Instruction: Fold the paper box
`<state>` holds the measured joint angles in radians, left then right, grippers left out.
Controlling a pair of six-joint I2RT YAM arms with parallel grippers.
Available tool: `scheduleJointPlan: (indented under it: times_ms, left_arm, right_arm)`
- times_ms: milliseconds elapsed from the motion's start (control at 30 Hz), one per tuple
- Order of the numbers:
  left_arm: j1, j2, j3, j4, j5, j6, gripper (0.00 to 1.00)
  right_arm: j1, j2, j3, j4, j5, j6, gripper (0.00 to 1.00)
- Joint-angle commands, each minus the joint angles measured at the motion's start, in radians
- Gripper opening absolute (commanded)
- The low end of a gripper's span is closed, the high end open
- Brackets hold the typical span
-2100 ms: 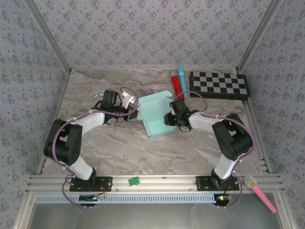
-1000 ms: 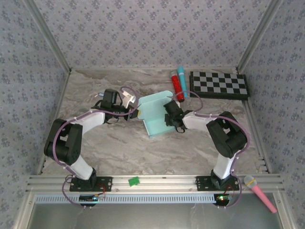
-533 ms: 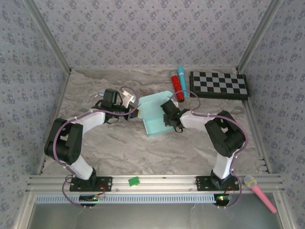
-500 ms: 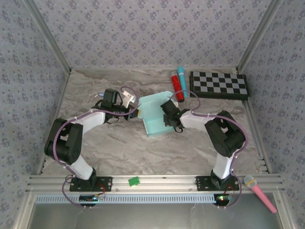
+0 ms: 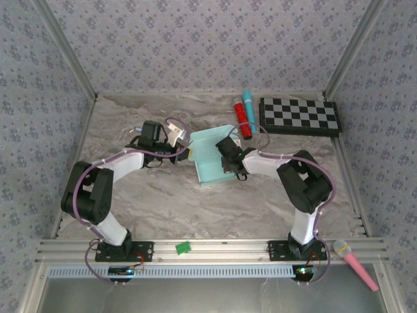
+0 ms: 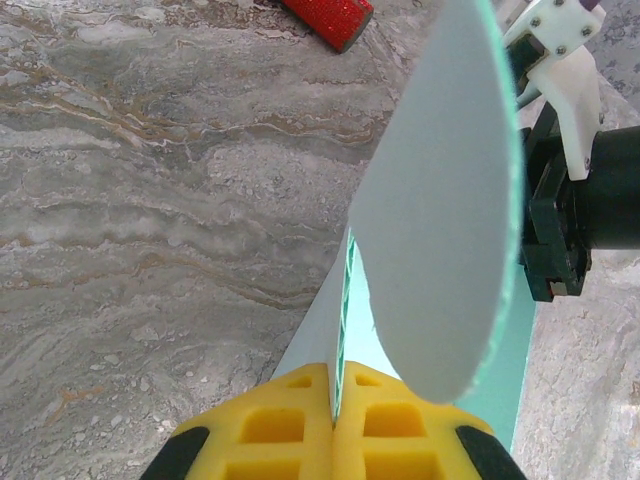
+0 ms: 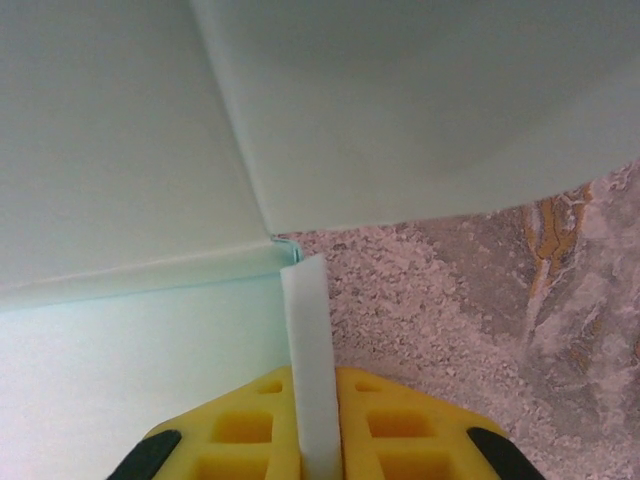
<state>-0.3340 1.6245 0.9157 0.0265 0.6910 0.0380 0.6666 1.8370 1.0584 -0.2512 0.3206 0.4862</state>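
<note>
Left fingers (image 6: 275, 430) pinch the paper box (image 5: 210, 160) by its left wall; right fingers (image 7: 390, 420) clamp its right flap (image 7: 312, 340).

paper box (image 5: 205, 156) is viewed from above and behind by the top camera, and caught close-up from opposite sides by wrist cameras.
</note>
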Motion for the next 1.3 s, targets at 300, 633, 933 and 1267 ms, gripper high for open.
scheduleJointPlan:
  times_ms: [300,633,933,1267]
  left_arm:
    - [0.009,-0.011,0.028,-0.036,0.061,0.005,0.00]
    - [0.009,-0.015,0.023,-0.035,0.064,0.002,0.00]
    - [0.009,-0.014,0.021,-0.030,0.066,-0.002,0.00]
    - [0.006,-0.018,0.016,-0.019,0.067,0.002,0.00]
  right_arm:
    - [-0.021,0.049,-0.008,-0.105,0.103,0.008,0.20]
    - [-0.021,0.006,0.002,-0.080,0.034,0.030,0.35]
    - [-0.025,-0.057,-0.006,-0.067,-0.029,0.018,0.45]
    - [-0.042,-0.109,-0.042,-0.070,-0.126,-0.008,0.50]
